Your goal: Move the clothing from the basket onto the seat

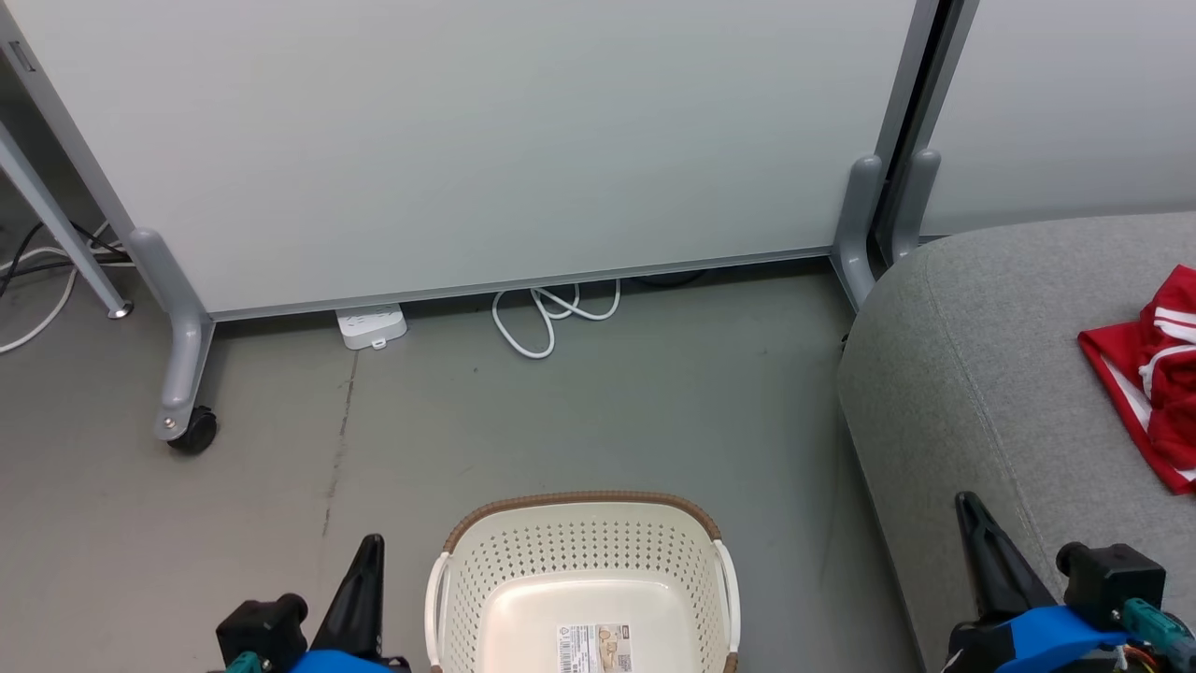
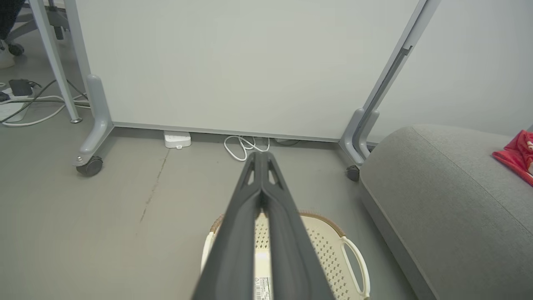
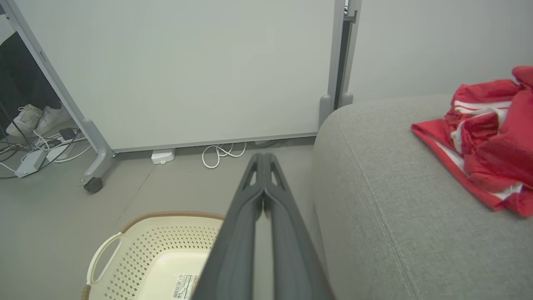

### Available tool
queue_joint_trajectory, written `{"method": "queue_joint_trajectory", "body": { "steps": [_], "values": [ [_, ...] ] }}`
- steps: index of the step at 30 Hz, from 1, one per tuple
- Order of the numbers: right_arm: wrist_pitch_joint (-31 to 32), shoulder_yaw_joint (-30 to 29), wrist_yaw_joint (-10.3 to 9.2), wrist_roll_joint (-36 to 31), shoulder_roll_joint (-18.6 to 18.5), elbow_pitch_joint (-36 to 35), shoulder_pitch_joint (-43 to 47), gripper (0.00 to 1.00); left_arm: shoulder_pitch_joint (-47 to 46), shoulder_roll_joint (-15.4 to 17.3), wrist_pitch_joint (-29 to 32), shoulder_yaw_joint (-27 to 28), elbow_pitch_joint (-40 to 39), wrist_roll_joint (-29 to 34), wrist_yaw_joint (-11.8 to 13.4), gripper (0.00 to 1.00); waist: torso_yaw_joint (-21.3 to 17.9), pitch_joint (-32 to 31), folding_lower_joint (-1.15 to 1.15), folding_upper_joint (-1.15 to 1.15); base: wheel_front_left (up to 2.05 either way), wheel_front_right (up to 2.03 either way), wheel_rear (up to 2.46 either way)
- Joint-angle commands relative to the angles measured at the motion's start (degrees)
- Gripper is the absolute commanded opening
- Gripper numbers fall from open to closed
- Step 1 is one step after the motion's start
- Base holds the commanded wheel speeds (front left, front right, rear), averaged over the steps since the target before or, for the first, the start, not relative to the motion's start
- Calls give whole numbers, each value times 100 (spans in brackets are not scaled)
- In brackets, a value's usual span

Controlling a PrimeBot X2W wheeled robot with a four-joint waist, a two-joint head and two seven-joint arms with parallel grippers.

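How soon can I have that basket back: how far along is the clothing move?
Done: red clothing lies on the seat, and the basket shows no garment. In hand: nothing; left gripper and right gripper are shut, empty. Left: seemingly nothing, though the basket's near edge is out of frame.

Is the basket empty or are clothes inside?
Empty where visible: the basket has a bare bottom with a label; the red clothing lies on the seat.

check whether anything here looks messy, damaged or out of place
Nothing looks damaged or spilled. The red clothing lies in a crumpled heap, not folded, on the grey seat. A white cable sprawls in loose loops on the floor under the partition.
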Motion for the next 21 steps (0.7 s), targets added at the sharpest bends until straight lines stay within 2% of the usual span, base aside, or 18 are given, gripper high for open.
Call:
{"method": "queue_joint_trajectory", "body": {
  "steps": [1, 4, 21],
  "values": [
    [19, -3, 0, 30, 7, 67, 2, 0, 52, -8, 10, 5, 55, -25, 0, 0, -1, 0, 0, 0, 0, 0, 0],
    [42, -1, 0, 38, 18, 234, 9, 0, 182, -26, 16, 6, 193, -31, 0, 0, -1, 0, 0, 0, 0, 0, 0],
    [282, -69, 0, 1889, 36, 290, -185, 0, 37, -104, 485, 380, -97, -1572, -3, 0, -54, 2, 0, 0, 0, 0, 0]
  ]
}}
